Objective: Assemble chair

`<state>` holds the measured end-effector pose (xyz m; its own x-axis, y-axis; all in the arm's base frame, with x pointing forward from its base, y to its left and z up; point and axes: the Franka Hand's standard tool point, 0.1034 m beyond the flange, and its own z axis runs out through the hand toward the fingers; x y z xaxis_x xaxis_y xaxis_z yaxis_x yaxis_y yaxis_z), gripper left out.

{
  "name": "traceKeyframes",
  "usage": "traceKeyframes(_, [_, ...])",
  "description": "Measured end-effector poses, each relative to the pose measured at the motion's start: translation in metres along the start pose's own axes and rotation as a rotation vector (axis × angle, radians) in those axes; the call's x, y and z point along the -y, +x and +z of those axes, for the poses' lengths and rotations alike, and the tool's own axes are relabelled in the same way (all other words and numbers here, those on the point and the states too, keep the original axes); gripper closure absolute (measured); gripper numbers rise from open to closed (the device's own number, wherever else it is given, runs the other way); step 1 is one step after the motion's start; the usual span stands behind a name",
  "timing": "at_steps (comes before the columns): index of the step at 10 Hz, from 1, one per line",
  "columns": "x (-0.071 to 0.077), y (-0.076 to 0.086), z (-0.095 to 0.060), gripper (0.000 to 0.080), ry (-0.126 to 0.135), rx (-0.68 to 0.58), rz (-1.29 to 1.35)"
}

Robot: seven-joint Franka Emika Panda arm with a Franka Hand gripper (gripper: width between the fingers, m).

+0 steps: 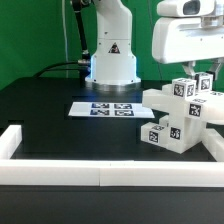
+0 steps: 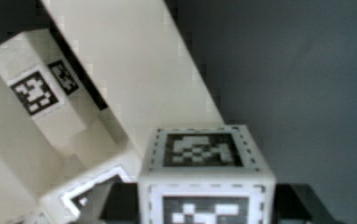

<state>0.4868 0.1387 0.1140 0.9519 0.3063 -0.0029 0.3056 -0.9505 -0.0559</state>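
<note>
One robot arm stands at the back of the black table — just the one. One marker board lies flat there, showing four tags. White border rails — two lengths along the front edge, and one short end piece on the exterior view's left. The chair parts sit clumped together, so I can't count the separate blocks. About six tags show on them. From the wrist, about five tags show.

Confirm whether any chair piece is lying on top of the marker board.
No: in the exterior view the marker board lies bare, and the white chair pieces sit apart from it toward that view's right.
</note>
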Motion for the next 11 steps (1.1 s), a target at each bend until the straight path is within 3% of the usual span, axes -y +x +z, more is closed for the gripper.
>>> traceKeyframes(11, [-0.0006, 0.0003, 0.0009, 0.0512, 0.012, 0.003, 0.907])
